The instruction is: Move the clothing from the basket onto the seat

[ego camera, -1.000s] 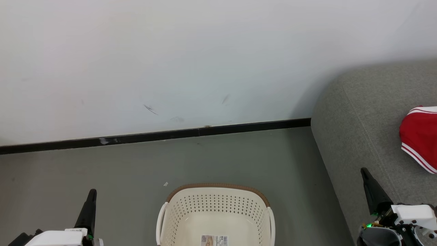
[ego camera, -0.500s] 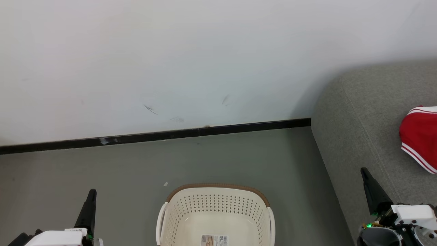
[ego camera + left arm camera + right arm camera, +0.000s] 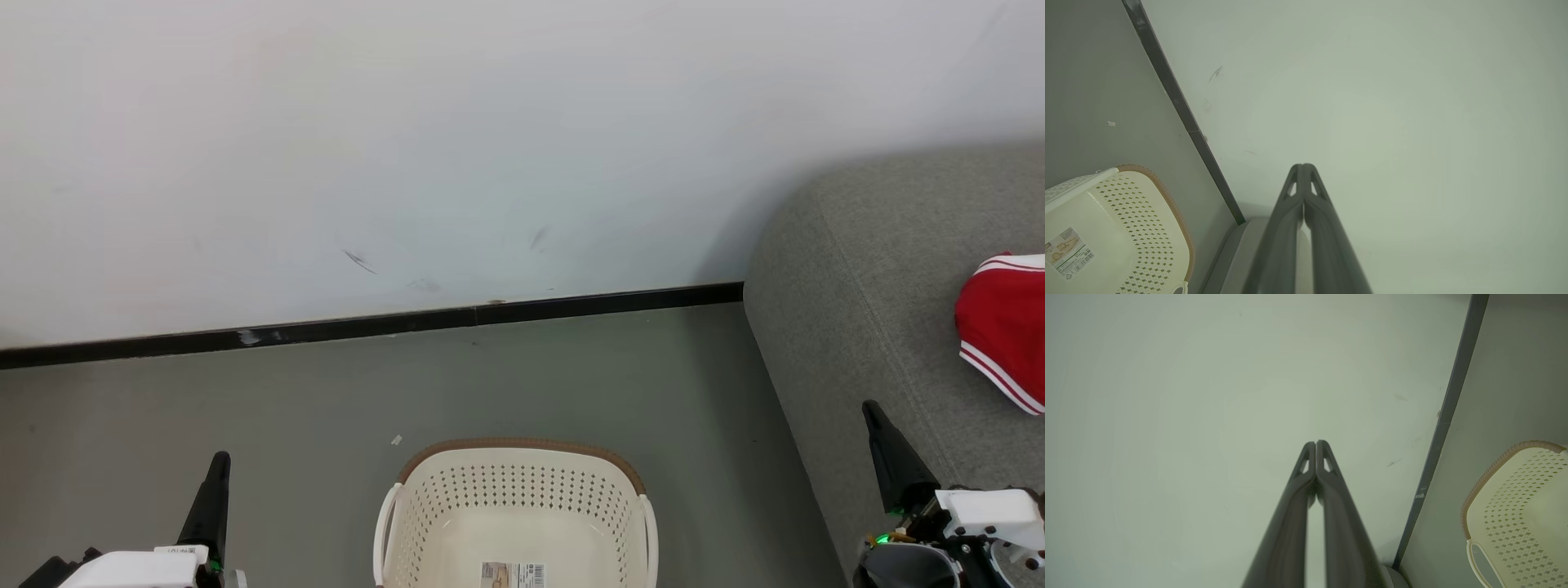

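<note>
— Where is the clothing [image 3: 1000,335] lying?
— It's lying on the sofa [image 3: 857,286], a red bundle with white stripes, running off the right edge of my view.
— And the basket [image 3: 514,490]?
— It's standing on the floor [image 3: 245,408] beside the sofa, near the wall [image 3: 490,122]. A paper label [image 3: 513,574] is showing on its bare bottom.
— What are the pincers doing?
— The left gripper [image 3: 220,459] is hanging over the floor on the basket's left, fingers pressed together and gripping nothing. The right gripper [image 3: 872,408] is hovering over the sofa's front part, apart from the clothing, also pinched closed and carrying nothing.
</note>
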